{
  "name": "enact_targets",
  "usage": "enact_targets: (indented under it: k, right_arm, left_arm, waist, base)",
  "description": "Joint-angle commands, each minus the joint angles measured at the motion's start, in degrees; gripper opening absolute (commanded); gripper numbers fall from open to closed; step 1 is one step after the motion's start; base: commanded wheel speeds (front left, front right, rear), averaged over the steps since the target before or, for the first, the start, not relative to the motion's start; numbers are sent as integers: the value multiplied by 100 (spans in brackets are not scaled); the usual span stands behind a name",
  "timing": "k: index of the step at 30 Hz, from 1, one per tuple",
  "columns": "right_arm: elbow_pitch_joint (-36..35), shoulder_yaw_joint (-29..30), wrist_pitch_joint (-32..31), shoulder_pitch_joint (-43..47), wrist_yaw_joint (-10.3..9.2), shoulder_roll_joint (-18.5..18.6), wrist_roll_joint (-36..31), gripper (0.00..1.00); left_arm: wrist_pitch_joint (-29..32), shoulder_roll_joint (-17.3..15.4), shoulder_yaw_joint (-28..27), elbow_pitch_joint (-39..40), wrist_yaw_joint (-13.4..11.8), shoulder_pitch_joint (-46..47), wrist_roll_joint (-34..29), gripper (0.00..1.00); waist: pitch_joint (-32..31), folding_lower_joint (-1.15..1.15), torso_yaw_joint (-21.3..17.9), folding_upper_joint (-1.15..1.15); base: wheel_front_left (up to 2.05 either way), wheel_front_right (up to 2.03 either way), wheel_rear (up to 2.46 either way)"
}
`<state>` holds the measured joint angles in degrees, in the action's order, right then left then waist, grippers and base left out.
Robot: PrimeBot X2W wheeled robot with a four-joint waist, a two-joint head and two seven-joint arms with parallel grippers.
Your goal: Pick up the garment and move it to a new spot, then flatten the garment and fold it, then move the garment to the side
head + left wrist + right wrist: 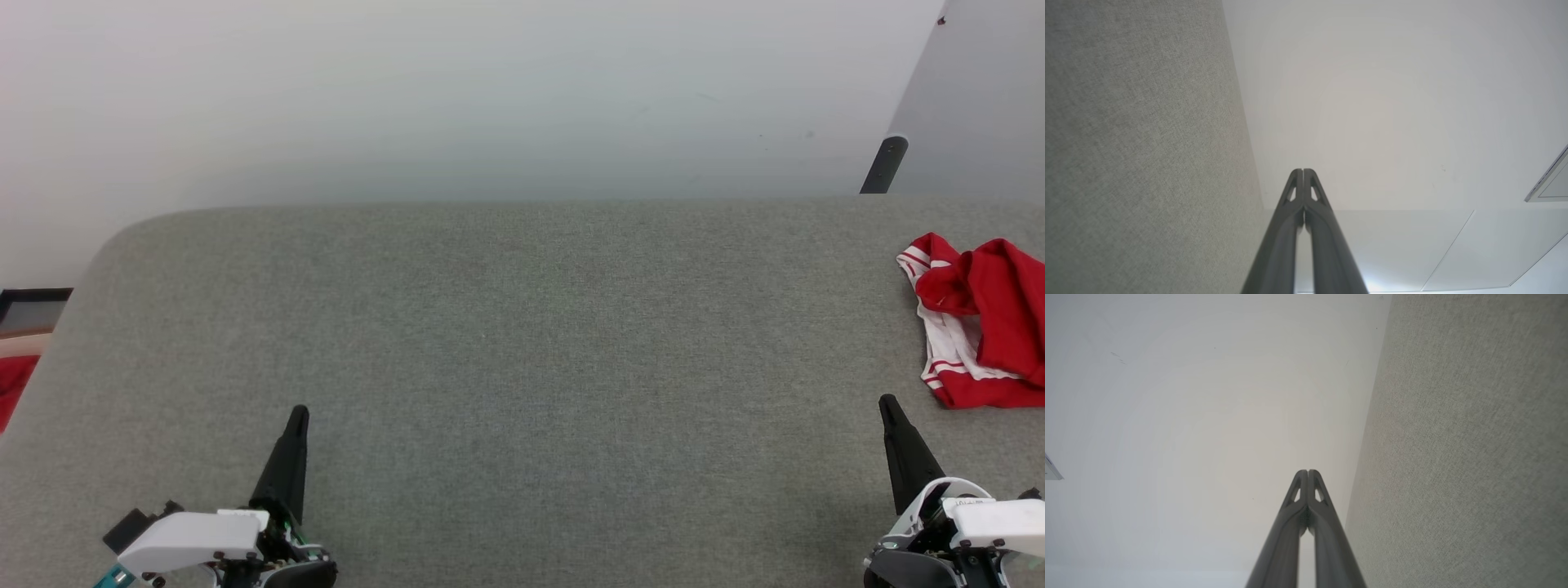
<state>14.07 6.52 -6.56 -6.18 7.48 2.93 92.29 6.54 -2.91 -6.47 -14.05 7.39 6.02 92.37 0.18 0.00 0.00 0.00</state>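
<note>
Going across the grey table (522, 327): the left gripper (299, 410) is sitting over the table's near left part, and its two dark fingers (1284, 237) are pressing together at the tips, gripping nothing. The right gripper (887, 400) is doing the same over the table's near right part, its tips meeting with nothing between them. A black pole (884, 163) is poking up behind the table's far edge. The garment (992, 314) is lying crumpled at the table's right edge, just beyond the right gripper's tip, red body bunching over a white striped sleeve, and neither gripper is touching it.
</note>
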Motion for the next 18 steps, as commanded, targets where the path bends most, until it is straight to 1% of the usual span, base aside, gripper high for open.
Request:
enact_targets:
  k: [1, 18]
  right_arm:
    - [0, 3, -6, -19, 2, -17, 22, 0]
    - [0, 3, -5, -18, 2, -17, 23, 0]
  left_arm:
    - [16, 7, -16, -5, 17, 46, 10, 0]
    - [18, 8, -18, -5, 18, 46, 7, 0]
  waist:
    - [0, 0, 0, 0]
    - [0, 0, 0, 0]
  base:
    - [0, 0, 0]
    - [0, 0, 0]
